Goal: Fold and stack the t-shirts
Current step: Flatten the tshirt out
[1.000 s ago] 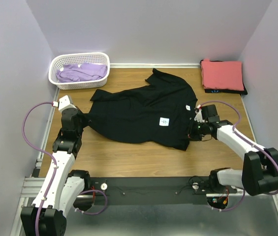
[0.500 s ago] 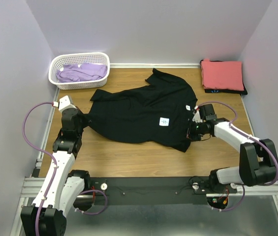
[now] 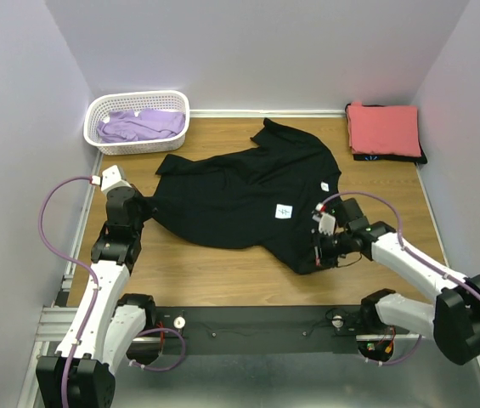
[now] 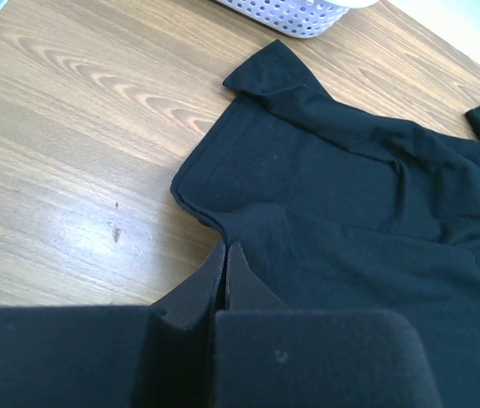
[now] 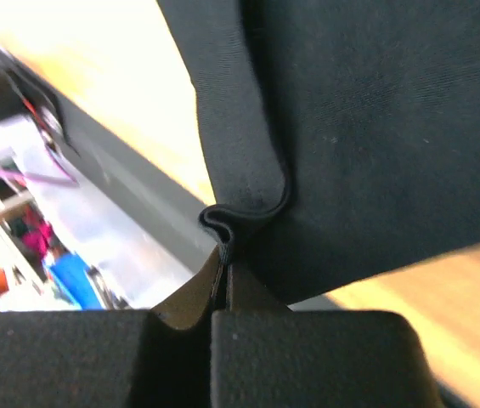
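- Lavender t-shirt (image 3: 142, 125) is contained in white lattice basket (image 3: 93, 119).
- Black t-shirt (image 3: 240, 195) edges are clamped by left claw (image 4: 226, 252) and right claw (image 5: 223, 255).
- Bench (image 3: 214, 274) wood is exposed along near edge.

No words, brands or numbers can be read anywhere. The black t-shirt (image 3: 240, 191) carries a small white label (image 3: 284, 211) with a faint dark mark, too small to make out. A second, tinier white tag (image 3: 324, 186) on the shirt looks blank.

Pale lavender walls (image 3: 265, 51), wooden tabletop (image 3: 223, 276), black front rail (image 3: 256, 320)
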Action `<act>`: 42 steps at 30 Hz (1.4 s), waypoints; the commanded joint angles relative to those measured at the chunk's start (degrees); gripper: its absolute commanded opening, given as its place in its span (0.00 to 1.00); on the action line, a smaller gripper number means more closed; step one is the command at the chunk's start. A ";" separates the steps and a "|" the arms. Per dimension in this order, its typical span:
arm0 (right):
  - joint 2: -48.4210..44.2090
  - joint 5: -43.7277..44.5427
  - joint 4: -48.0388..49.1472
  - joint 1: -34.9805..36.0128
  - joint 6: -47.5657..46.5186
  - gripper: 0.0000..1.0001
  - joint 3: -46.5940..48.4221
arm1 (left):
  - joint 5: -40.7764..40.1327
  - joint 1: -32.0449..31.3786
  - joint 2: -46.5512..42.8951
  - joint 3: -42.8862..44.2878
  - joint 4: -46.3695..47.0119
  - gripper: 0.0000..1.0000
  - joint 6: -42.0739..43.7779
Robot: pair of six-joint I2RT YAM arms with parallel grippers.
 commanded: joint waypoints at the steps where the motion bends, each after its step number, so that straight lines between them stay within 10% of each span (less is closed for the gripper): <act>1: -0.25 3.04 -7.19 7.96 4.46 0.01 -0.68 | -0.28 0.43 -0.08 -0.67 0.51 0.00 0.37; 8: 5.20 14.03 -15.19 18.09 3.60 0.11 2.13 | -0.45 0.43 -0.26 -0.67 0.42 0.00 0.37; 13: 8.46 17.20 -17.13 21.79 2.55 0.61 6.61 | -0.28 0.43 -0.26 -0.76 0.60 0.00 0.46; 16: 9.42 16.93 -17.21 21.88 0.09 0.72 10.72 | -0.28 0.43 -0.26 -0.76 0.51 0.00 0.46; 21: 10.92 15.87 -16.95 21.88 -2.82 0.73 16.01 | -0.19 0.52 -0.17 -0.76 0.69 0.00 0.46; 25: 10.04 31.58 -17.04 21.62 0.52 0.69 20.32 | -0.19 0.52 -0.26 -0.76 0.60 0.00 0.46; 42: 27.61 40.12 4.93 -3.43 -2.03 0.61 18.83 | -1.51 2.18 0.09 -0.49 0.86 0.00 -0.41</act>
